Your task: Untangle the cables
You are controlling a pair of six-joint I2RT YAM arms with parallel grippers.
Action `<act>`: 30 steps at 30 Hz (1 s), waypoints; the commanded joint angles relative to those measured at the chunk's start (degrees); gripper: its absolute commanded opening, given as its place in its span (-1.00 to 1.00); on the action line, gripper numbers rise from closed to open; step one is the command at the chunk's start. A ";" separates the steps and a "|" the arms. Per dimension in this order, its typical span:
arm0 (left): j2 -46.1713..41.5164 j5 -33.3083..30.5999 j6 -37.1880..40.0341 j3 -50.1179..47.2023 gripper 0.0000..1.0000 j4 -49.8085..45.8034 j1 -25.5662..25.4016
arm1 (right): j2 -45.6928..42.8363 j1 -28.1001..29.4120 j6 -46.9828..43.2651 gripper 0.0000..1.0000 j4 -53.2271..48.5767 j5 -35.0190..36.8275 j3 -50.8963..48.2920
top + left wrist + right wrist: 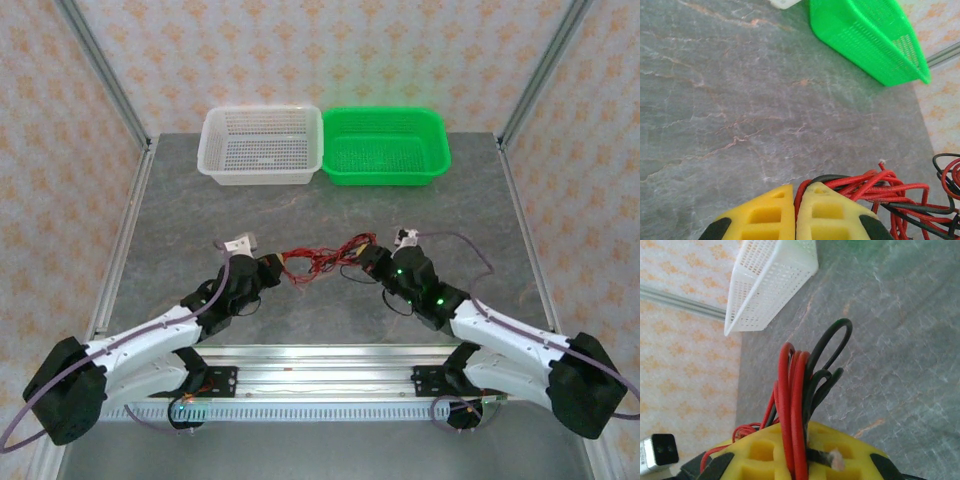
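Though tangled, red and black cables (318, 262)

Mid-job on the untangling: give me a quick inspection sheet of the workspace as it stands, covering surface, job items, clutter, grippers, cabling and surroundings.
Surface: grey stone-look table, no spills seen.
Job's things: red and black cables, one tangled bunch strung between the two grippers.
Clutter: white basket and green basket, side by side at the far edge; both look empty.
Grippers: left gripper shut on the bunch's left end; right gripper shut on its right end.
Cables: purple-grey arm cables loop beside each arm.
Surroundings: patterned walls, metal frame.
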 commanded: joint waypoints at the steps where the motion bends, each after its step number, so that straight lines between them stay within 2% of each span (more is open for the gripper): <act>1: 3.09 -11.13 -1.10 -1.01 -0.97 -8.54 4.25 | 3.29 -1.88 6.13 -0.78 9.80 6.40 -2.27; 4: 7.05 -8.60 -1.39 -1.45 -0.97 -5.30 4.21 | 8.87 -1.88 7.46 -0.74 12.93 4.31 -2.62; 6: 10.08 -7.23 -1.61 -1.54 -0.98 -3.35 4.21 | 11.85 -1.88 8.16 -0.63 15.28 3.47 -3.31; 11: 15.54 -5.46 -1.79 -1.42 -0.92 -0.61 4.19 | 14.97 -1.88 7.56 -0.21 14.27 3.58 -3.17; 13: 15.70 -5.49 -1.38 -1.05 -0.74 -0.77 4.21 | 14.43 -1.83 6.21 -0.05 11.21 4.08 -2.25; 17: 12.51 -6.96 0.58 1.73 -0.03 -5.94 4.21 | 12.65 -1.88 -0.82 0.14 -1.96 5.03 3.92; 20: 8.41 -8.81 2.77 5.34 0.34 -12.28 4.21 | 14.28 -1.52 -8.42 0.16 -13.32 3.52 12.14; 22: 6.01 -9.70 4.34 8.56 0.44 -16.92 4.21 | 16.56 -0.24 -13.08 0.16 -19.48 3.32 17.78; 26: 3.12 -10.70 6.96 15.49 0.51 -24.91 4.21 | 25.21 3.26 -20.84 0.14 -31.77 5.42 31.70; 30: 4.13 -7.98 8.56 19.11 0.50 -26.16 4.21 | 34.65 3.75 -24.18 0.01 -35.81 4.98 39.90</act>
